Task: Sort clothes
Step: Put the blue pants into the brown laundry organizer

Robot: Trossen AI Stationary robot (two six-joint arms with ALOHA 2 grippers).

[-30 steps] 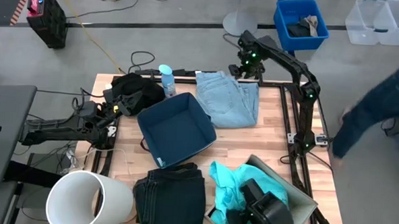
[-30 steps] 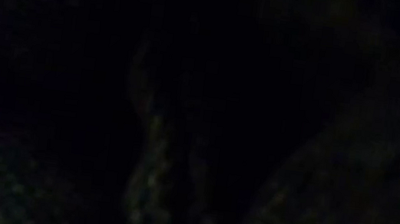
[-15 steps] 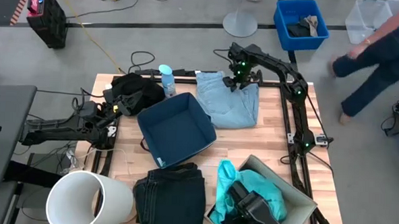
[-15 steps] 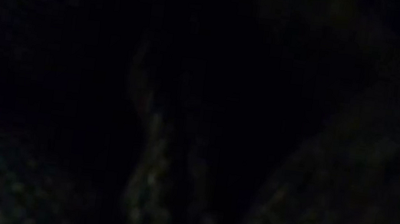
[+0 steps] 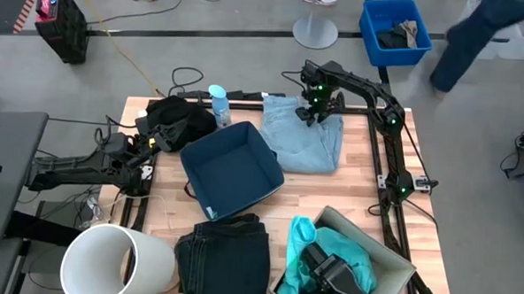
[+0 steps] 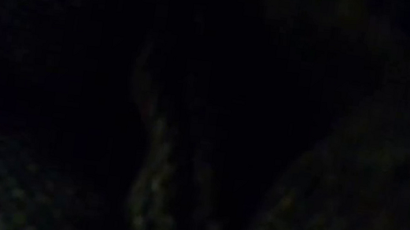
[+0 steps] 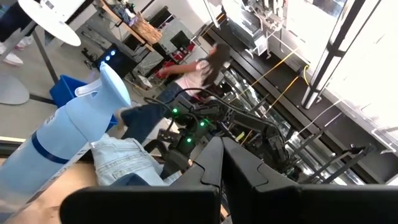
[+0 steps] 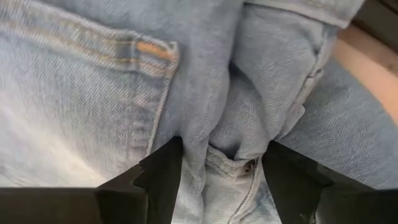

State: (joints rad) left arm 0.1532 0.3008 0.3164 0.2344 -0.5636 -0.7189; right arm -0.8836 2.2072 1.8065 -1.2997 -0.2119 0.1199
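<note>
The pale blue jeans lie spread on the table at the far middle-right. My right gripper stands on their far part, open around a bunch of denim. The black garment lies heaped at the far left. My left gripper waits beside it, shut and empty. The dark navy jeans lie folded at the near middle. The turquoise top hangs over the rim of a grey bin at the near right. The low view is dark. My right gripper has a raised fold of denim between its two open fingers, beside a stitched pocket and a riveted seam. The fingers come from above, pointing down. The jeans lie on the table, rucked up between the fingers.
An open dark blue bin stands at the table's middle and a white round tub at the near left. A spray bottle stands at the far edge. A bright blue crate sits on the floor, and a person walks past it.
My right gripper has come from the far edge toward the near side and down onto the pale blue jeans. The denim beneath it has bunched up and shifted a little. The person beyond the table's right has walked toward the far side.
</note>
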